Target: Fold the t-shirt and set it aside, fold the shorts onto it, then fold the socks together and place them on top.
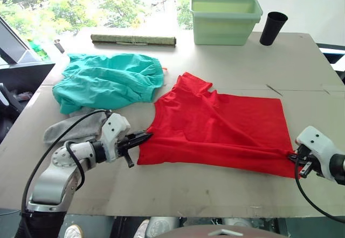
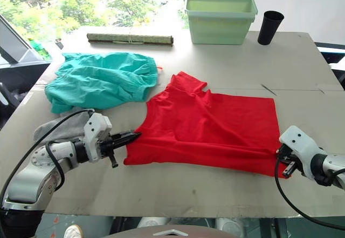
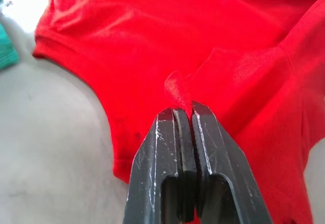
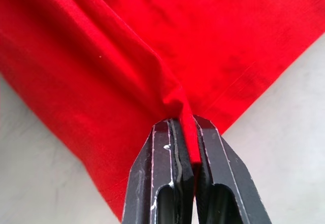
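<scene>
nearest, at 7 o'clock on the table [image 1: 226, 65]: left gripper [image 1: 146, 136], jaws pressed together on a small raised pucker of the t-shirt [image 1: 215, 124] at its near-left edge; pinch plain in the left wrist view [image 3: 182, 113]. at 4 o'clock: right gripper [image 1: 292, 156], jaws pinching a ridge of red cloth at the shirt's near-right corner, seen close in the right wrist view [image 4: 184, 125]; from the head views its fingertips mostly hidden behind its white housing.

one red t-shirt, spread over the table's centre toward 3 o'clock, wrinkled, one sleeve poking up toward 12 o'clock; collar band not made out.

one pair of teal shorts [image 1: 105, 79], bunched at 10 o'clock, just beside the shirt; a sliver of orange cord at its right edge.

grey socks [image 1: 75, 126] at 8 o'clock, partly under the shorts and behind the left arm and its black cable; count impossible to tell, only one grey mass visible.

containers: one pale green bin [image 1: 225, 19] at 12 o'clock, inside hard to see; one black cup [image 1: 273, 28] just right of it at 1 o'clock, upright, contents not visible.

one long rolled mat [image 1: 132, 40] lying flat at 11 o'clock along the far edge.
</scene>
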Robot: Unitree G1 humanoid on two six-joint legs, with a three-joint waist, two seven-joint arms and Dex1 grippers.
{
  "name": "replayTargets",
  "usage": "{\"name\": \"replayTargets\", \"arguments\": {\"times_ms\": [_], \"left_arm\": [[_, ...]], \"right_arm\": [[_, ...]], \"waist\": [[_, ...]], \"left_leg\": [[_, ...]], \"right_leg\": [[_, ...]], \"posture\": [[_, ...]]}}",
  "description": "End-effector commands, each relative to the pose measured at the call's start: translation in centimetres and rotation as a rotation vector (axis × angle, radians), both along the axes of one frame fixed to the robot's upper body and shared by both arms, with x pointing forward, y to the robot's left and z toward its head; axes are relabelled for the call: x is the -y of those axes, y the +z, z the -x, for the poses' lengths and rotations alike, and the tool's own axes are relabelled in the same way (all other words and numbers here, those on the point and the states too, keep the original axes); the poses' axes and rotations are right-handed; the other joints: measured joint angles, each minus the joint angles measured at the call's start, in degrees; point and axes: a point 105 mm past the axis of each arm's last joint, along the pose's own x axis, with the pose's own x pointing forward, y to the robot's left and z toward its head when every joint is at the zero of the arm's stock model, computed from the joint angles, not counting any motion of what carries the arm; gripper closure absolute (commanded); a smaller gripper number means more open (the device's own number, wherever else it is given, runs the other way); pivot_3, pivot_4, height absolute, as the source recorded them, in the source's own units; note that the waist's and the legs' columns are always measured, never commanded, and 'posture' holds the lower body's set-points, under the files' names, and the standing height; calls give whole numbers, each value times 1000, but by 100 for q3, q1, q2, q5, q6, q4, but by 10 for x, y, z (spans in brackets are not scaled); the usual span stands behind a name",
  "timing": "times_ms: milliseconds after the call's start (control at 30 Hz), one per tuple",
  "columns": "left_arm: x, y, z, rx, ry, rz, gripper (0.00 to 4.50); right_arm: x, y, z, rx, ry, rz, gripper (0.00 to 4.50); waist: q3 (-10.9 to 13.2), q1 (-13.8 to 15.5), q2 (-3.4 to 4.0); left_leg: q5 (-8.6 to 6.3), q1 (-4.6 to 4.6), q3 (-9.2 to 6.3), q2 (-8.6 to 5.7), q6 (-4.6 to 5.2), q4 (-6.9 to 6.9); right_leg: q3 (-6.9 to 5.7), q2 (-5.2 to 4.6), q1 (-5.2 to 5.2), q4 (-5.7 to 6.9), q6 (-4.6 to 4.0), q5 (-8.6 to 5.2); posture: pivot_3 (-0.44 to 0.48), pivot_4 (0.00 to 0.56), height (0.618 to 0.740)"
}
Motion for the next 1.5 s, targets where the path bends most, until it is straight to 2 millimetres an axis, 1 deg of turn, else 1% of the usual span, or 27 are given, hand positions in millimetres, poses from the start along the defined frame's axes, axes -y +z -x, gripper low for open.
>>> {"name": "replayTargets", "arguments": {"times_ms": [33,133,233,300,433,533,567,600,633,667,700,733,800,833,867,900,933,967,1000,1067,1100,1167,1267,1367,1433,1467,1500], "left_arm": [[-9,4,8,-10,-18,-44,4471],[-15,-5,14,-60,-33,-86,4471],[-16,-4,13,-54,-22,-79,4471],[-16,-2,11,-36,-18,-73,4471],[-10,2,2,6,3,-50,4471],[-8,1,2,1,0,-30,4471],[-8,3,1,-1,14,-3,4500],[-10,7,-1,-6,38,39,3759],[-12,9,-1,-10,56,67,3462],[-20,20,-3,-42,101,166,3119],[-25,30,-2,-70,115,254,2691],[-24,40,1,-104,96,335,2305],[-9,56,10,-167,1,462,2305],[-1,60,13,-193,-34,494,2305],[8,61,15,-219,-70,512,2549],[14,61,16,-236,-89,519,2950],[24,56,16,-242,-109,514,3313],[33,47,14,-246,-116,485,3760],[41,35,11,-246,-113,445,4463],[49,19,7,-249,-95,399,4463],[51,8,1,-250,-56,378,4463],[54,-5,-5,-245,-14,353,4463],[52,-17,-10,-212,25,306,4463],[24,-33,-20,-221,169,282,4463],[20,-36,-19,-219,175,276,4463],[22,-34,-18,-213,159,289,4463],[24,-27,-17,-216,135,334,4463]], "right_arm": [[0,9,4,5,35,13,4500],[1,10,7,-18,51,7,4500],[2,14,7,-12,54,-2,4500],[4,15,2,10,33,-6,4500],[7,7,-1,3,23,4,4500],[5,6,-8,43,29,-1,4500],[8,4,-11,75,4,-1,3850],[11,4,-12,119,-20,2,3602],[13,4,-12,150,-39,4,3132],[8,19,-10,234,-77,-99,2750],[4,33,-6,305,-106,-191,2724],[1,42,1,351,-132,-260,2724],[-2,50,13,426,-151,-312,2724],[-4,52,15,457,-159,-328,2724],[-5,53,15,487,-181,-354,3003],[-6,54,14,504,-199,-373,3264],[-13,52,10,546,-221,-412,3596],[-25,47,8,560,-220,-451,4051],[-37,39,6,556,-204,-463,4500],[-52,25,3,534,-189,-467,4500],[-55,13,2,511,-203,-459,4500],[-58,0,0,492,-218,-449,4500],[-48,-19,-2,480,-268,-374,4500],[-20,-33,7,481,-362,-270,4500],[-18,-38,11,466,-338,-241,4500],[-18,-36,11,470,-326,-241,4500],[-23,-29,9,481,-294,-264,4500]], "waist": [[0,-1,0],[2,0,3],[2,-1,2],[3,-2,1],[2,9,1],[3,7,0],[3,6,0],[2,6,-1],[2,6,-2],[3,11,-2],[4,17,-3],[5,26,-1],[4,24,8],[3,27,7],[0,31,2],[-2,19,0],[-2,-2,-1],[-3,-20,-1],[-4,-25,-2],[-13,-35,2],[-11,-34,7],[-12,-19,7],[-12,-5,6],[-15,17,5],[-26,7,7],[-27,-2,7],[-27,-11,7]], "left_leg": [[0,0,0,0,0,-2],[-1,0,0,1,0,-2],[-8,0,0,2,-13,-2],[-13,0,0,3,-20,-1],[-9,0,0,2,-15,-1],[-1,-2,0,2,0,-1],[-1,-2,1,2,0,-1],[-1,-2,1,2,-1,-2],[-1,-2,1,2,0,-3],[-1,-3,-1,2,0,-4],[-1,-4,-1,2,0,-4],[-1,-11,-12,4,0,-1],[-1,-18,-25,5,-1,1],[-1,-17,-26,4,-1,1],[-1,-14,-28,4,-1,1],[-1,-10,-27,2,-1,3],[-2,-6,-23,1,-3,4],[-10,-3,-16,-1,-16,4],[-15,7,-6,-1,-24,4],[-15,19,0,-1,-25,-4],[-15,24,4,-1,-26,-4],[-12,21,8,-2,-23,-6],[-8,16,8,-4,-16,-6],[-14,16,7,-6,-25,-8],[-15,17,7,-6,-26,-8],[-15,20,7,-5,-27,-8],[-15,21,7,-3,-27,-8]], "right_leg": [[-1,0,0,0,0,0],[-1,0,-1,0,0,0],[1,-2,0,-2,0,0],[1,-2,0,-2,0,0],[0,-2,0,-3,0,0],[0,-2,0,-5,0,0],[0,-2,0,-6,0,0],[1,-2,-1,-7,0,0],[0,-1,0,-9,0,0],[-1,0,-1,-9,0,0],[-2,0,-2,-8,1,0],[-12,4,-4,-8,2,0],[-22,9,-9,-1,18,9],[-23,9,-7,0,18,9],[-26,9,-3,-1,14,5],[-25,7,2,-1,9,2],[-18,6,4,-1,4,-1],[-7,6,4,-1,3,0],[10,6,4,6,2,0],[19,8,4,8,1,0],[31,12,0,13,-1,0],[36,13,-5,14,-1,0],[37,13,-8,11,-1,0],[37,11,-8,9,-1,0],[37,11,-7,9,0,-1],[37,11,-5,9,0,-1],[37,12,-5,10,0,-1]], "posture": [[0,150,731],[0,150,731],[0,150,731],[0,150,731],[0,150,731],[0,150,731],[0,150,731],[0,150,731],[0,150,731],[0,150,731],[0,150,731],[0,150,731],[0,150,731],[0,150,731],[0,150,731],[0,150,731],[0,150,731],[0,150,731],[0,150,731],[0,150,731],[0,150,731],[0,150,731],[0,150,731],[0,150,731],[0,150,731],[0,150,731],[0,150,731]]}}
